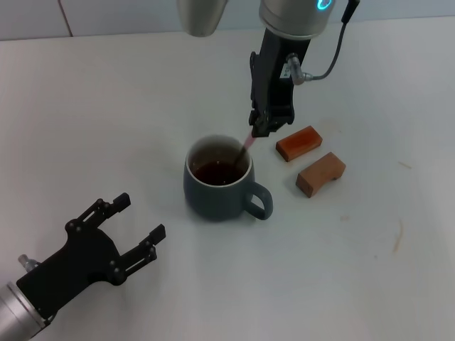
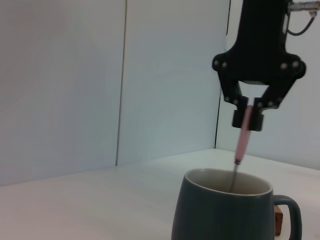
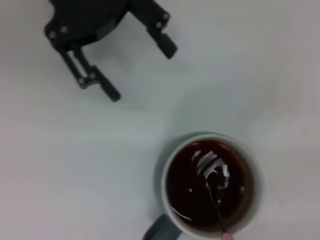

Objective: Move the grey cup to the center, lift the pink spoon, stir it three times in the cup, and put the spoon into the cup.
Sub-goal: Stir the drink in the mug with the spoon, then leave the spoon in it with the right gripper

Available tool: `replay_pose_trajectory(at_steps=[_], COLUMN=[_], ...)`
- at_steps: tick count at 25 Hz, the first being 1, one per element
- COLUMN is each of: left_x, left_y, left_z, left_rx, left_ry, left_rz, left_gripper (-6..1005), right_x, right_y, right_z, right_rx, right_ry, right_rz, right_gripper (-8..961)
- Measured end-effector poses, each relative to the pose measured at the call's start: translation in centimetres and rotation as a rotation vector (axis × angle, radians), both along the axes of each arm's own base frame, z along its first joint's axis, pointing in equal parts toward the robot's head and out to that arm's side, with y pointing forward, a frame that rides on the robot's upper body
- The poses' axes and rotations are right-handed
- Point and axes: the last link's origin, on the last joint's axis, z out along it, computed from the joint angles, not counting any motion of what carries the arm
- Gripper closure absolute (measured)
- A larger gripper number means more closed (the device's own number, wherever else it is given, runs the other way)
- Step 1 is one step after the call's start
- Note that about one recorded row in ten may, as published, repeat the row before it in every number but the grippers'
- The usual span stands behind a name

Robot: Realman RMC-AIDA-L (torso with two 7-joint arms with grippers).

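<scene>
The grey cup (image 1: 219,186) stands mid-table with dark brown liquid inside and its handle toward the front right. My right gripper (image 1: 264,129) is just above the cup's far rim, shut on the pink spoon (image 1: 247,145). The spoon hangs nearly upright with its metal end dipped in the liquid (image 3: 216,192). The left wrist view shows the right gripper (image 2: 248,119) pinching the spoon's pink handle (image 2: 243,136) over the cup (image 2: 225,207). My left gripper (image 1: 138,226) hangs open and empty just above the table at the front left, apart from the cup; it also shows in the right wrist view (image 3: 140,67).
Two orange-brown blocks (image 1: 299,142) (image 1: 320,173) lie just right of the cup, close to the right gripper. White tabletop lies all around, with a wall at the back.
</scene>
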Motion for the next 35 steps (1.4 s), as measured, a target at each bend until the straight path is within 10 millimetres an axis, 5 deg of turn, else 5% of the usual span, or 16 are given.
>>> replay_pose_trajectory(at_steps=[25, 35], left_x=[-0.1, 0.0], left_y=[0.1, 0.2], left_z=[0.2, 0.1], left_rx=[0.006, 0.005], left_ry=[0.005, 0.002], left_rz=[-0.001, -0.002], left_gripper=[190, 191], right_x=[-1.1, -0.7], right_y=[-0.7, 0.5], right_z=[-0.3, -0.2], right_rx=[-0.046, 0.049], right_ry=[0.037, 0.017], right_rz=[0.003, 0.013], right_gripper=[842, 841])
